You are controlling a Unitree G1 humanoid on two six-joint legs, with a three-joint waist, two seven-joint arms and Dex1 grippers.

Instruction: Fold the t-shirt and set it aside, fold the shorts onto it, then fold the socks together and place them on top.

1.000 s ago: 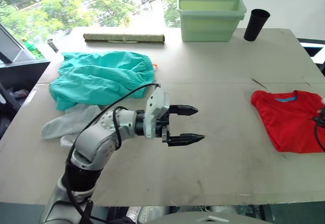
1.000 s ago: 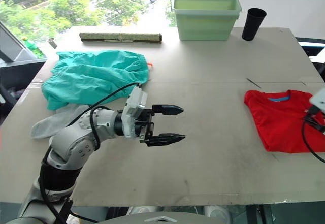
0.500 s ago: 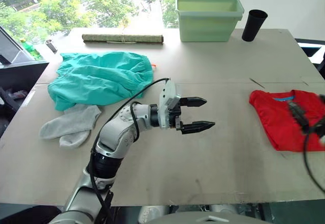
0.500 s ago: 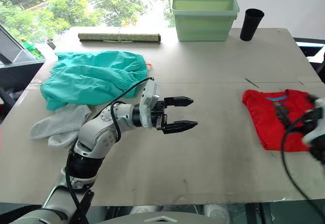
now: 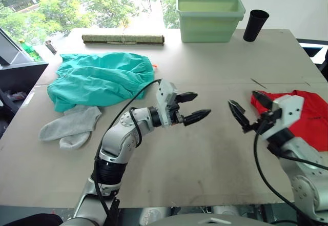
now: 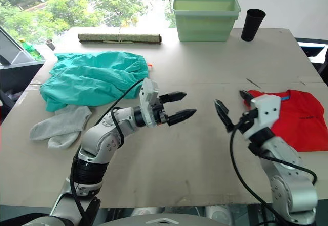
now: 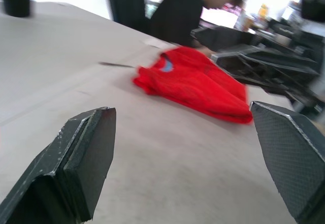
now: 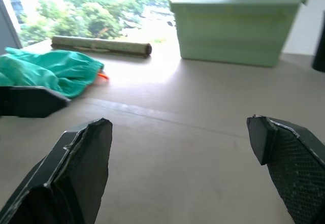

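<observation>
Judging from how the cloth lies, only the first step is taken as finished. Nearest the robot, both grippers are held above the bare middle of the table (image 5: 205,67), neither touching cloth: the left gripper (image 5: 190,107) is spread wide with nothing between its fingers, and the right gripper (image 5: 247,109), facing it from about 3 o'clock, is likewise parted and empty. Just past the right gripper, at roughly 3 o'clock on the table, the t-shirt (image 6: 303,117) is seen lying as a compact folded rectangle with its blue collar band up, so it appears folded and set aside. At about 9 o'clock the socks (image 5: 70,129) are found loose and overlapping, not folded together. Beyond them, toward 10 o'clock, the shorts (image 5: 100,77) are left in a rumpled heap, well apart from the t-shirt. Folding the shorts onto the t-shirt and topping the pile with the socks is judged still to be done.
</observation>
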